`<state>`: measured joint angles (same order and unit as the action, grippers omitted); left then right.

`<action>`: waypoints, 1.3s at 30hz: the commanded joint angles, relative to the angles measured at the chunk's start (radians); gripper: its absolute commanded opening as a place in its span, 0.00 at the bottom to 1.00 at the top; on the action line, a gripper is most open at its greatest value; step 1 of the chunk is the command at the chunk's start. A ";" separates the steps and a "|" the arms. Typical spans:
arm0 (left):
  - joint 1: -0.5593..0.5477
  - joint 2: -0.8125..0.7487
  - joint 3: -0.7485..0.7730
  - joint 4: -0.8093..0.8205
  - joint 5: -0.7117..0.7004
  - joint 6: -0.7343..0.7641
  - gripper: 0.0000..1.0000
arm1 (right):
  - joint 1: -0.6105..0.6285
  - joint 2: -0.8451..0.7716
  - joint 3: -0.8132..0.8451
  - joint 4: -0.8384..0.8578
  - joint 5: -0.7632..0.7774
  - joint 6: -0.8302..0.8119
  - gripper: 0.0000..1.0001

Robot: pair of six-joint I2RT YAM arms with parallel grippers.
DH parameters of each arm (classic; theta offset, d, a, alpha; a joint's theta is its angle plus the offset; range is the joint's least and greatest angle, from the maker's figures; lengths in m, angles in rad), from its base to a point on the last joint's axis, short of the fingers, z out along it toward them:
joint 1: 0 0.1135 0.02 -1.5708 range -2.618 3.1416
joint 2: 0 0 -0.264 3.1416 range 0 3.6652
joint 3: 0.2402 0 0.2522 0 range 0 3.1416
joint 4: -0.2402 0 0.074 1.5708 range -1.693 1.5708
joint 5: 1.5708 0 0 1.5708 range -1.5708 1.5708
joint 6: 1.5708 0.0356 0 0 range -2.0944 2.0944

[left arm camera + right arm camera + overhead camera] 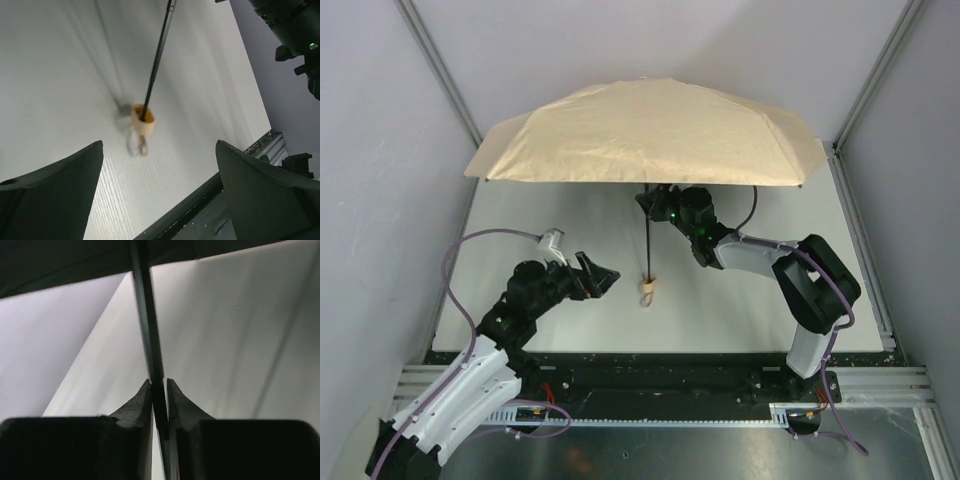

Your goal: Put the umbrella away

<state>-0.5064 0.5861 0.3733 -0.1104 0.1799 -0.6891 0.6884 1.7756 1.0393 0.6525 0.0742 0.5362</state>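
The umbrella (650,135) stands open, its beige canopy spread over the back of the table. Its thin black shaft (649,235) runs down to a small tan handle (647,290) with a loop strap hanging above the table. My right gripper (653,203) is shut on the shaft just under the canopy; in the right wrist view the shaft (147,325) passes between the closed fingertips (142,392). My left gripper (605,274) is open and empty, a little left of the handle. In the left wrist view the handle (143,120) lies ahead, between the spread fingers (65,170).
White table top (570,310) bounded by grey walls and metal frame posts (440,70). The black front rail (650,360) runs along the near edge. The right arm (800,280) stretches across the right half of the table. The canopy hides the back of the table.
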 commanded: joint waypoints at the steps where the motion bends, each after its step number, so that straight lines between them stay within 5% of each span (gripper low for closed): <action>1: -0.004 0.039 0.010 0.130 0.042 -0.021 0.98 | -0.012 0.021 0.087 0.035 -0.119 0.071 0.06; 13: -0.015 0.224 0.143 0.235 0.245 0.000 0.99 | -0.017 -0.079 0.089 0.064 -0.335 0.536 0.00; 19: -0.061 0.318 0.196 0.246 0.312 0.005 0.87 | -0.012 -0.082 0.050 0.194 -0.400 0.663 0.00; 21: -0.072 0.340 0.211 0.248 0.320 0.006 0.73 | -0.007 -0.094 0.033 0.223 -0.414 0.682 0.00; 25: -0.080 0.354 0.232 0.248 0.305 0.021 0.22 | -0.002 -0.147 0.009 0.184 -0.402 0.657 0.00; 27: -0.101 0.347 0.252 0.216 0.241 0.045 0.06 | -0.001 -0.175 0.007 0.111 -0.352 0.619 0.00; 33: -0.233 0.291 0.330 0.030 -0.082 0.103 0.00 | -0.021 -0.216 0.026 -0.018 -0.112 0.600 0.54; 39: -0.331 0.268 0.350 -0.044 -0.243 0.121 0.00 | -0.070 -0.198 0.195 -0.165 0.055 0.513 0.72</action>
<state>-0.7853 0.8867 0.6617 -0.1242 0.1089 -0.6369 0.6422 1.5913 1.0962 0.5827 -0.0692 1.1145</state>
